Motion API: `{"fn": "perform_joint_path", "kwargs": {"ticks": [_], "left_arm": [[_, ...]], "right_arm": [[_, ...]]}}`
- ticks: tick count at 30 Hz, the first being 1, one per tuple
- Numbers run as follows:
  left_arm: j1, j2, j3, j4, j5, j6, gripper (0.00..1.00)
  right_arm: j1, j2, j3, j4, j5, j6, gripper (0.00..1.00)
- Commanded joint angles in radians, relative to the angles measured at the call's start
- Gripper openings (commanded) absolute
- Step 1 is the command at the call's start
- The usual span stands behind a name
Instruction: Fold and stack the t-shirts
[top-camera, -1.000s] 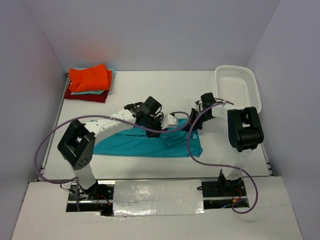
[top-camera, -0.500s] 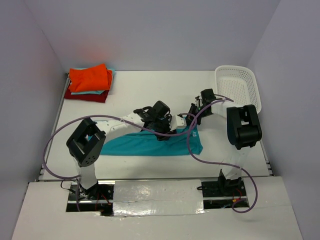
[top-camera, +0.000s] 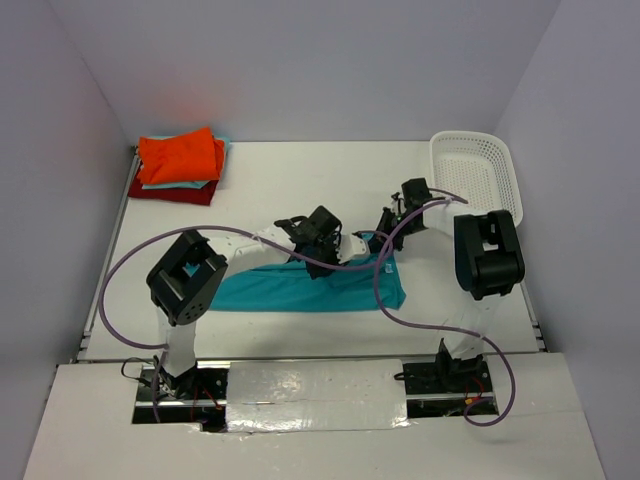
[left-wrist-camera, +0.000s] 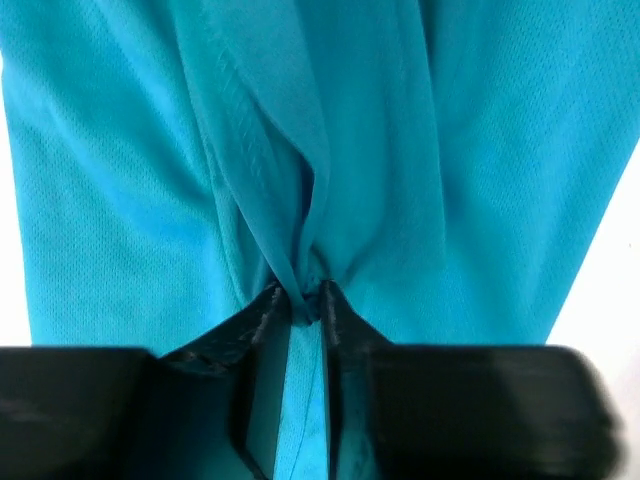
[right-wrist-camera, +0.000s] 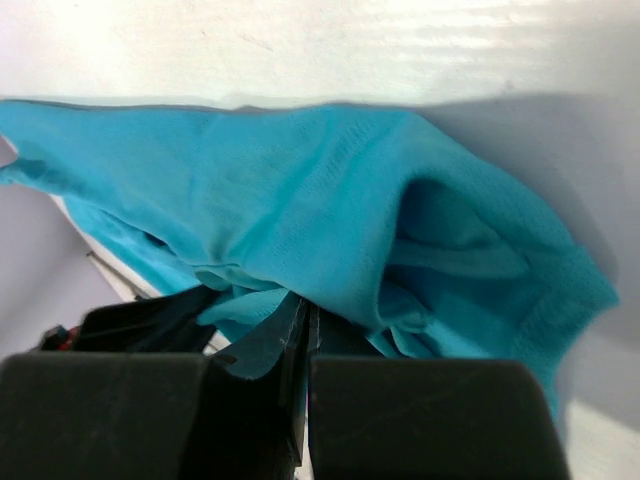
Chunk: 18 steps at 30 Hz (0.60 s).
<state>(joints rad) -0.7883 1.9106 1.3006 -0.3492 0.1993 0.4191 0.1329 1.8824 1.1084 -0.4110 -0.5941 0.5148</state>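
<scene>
The teal-blue cloth t-shirt (top-camera: 290, 290) is lying as a long band across the centre of the top view, its lower edge running straight and its upper right part bunching up where both arms are meeting. In the left wrist view I am watching the left gripper (left-wrist-camera: 306, 298) pinching a narrow raised fold of it, the fingers (left-wrist-camera: 262, 315) almost touching. The right gripper (right-wrist-camera: 305, 325) is pressing its fingers together on the shirt's bunched edge, cloth draping over the tips.

Bare white table (top-camera: 300, 180) is lying open above the shirt. At upper left the bright orange folded shirt (top-camera: 180, 155) is sitting on the mint-aqua shirt (top-camera: 150, 184) and dark red shirt (top-camera: 175, 195), well apart. The white plastic mesh basket (top-camera: 470, 175) is filling the upper right corner.
</scene>
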Motion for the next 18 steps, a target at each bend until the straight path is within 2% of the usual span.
{"fn": "perform_joint_path", "kwargs": {"ticks": [1, 3, 5, 6, 8, 9, 18], "left_arm": [[0.021, -0.044, 0.061, -0.068, 0.041, 0.021, 0.31], [0.027, -0.058, 0.068, -0.083, 0.057, 0.038, 0.42], [0.027, -0.055, 0.069, -0.091, 0.057, 0.05, 0.4], [0.027, -0.051, 0.068, -0.088, 0.06, 0.052, 0.31], [0.027, -0.045, 0.072, -0.088, 0.054, 0.044, 0.22], [0.027, -0.045, 0.086, -0.094, 0.057, 0.04, 0.01], [0.029, -0.074, 0.121, -0.217, 0.153, 0.138, 0.0]], "right_arm": [[-0.004, -0.091, -0.012, -0.031, 0.054, -0.036, 0.0], [-0.004, -0.12, -0.025, -0.035, 0.068, -0.044, 0.0], [-0.004, -0.129, -0.031, -0.034, 0.062, -0.042, 0.0], [-0.003, -0.134, -0.033, -0.032, 0.054, -0.042, 0.0], [-0.003, -0.138, -0.036, -0.035, 0.054, -0.045, 0.0], [-0.003, -0.15, -0.041, -0.044, 0.065, -0.048, 0.0], [0.019, -0.308, -0.159, -0.078, 0.125, -0.059, 0.0]]}}
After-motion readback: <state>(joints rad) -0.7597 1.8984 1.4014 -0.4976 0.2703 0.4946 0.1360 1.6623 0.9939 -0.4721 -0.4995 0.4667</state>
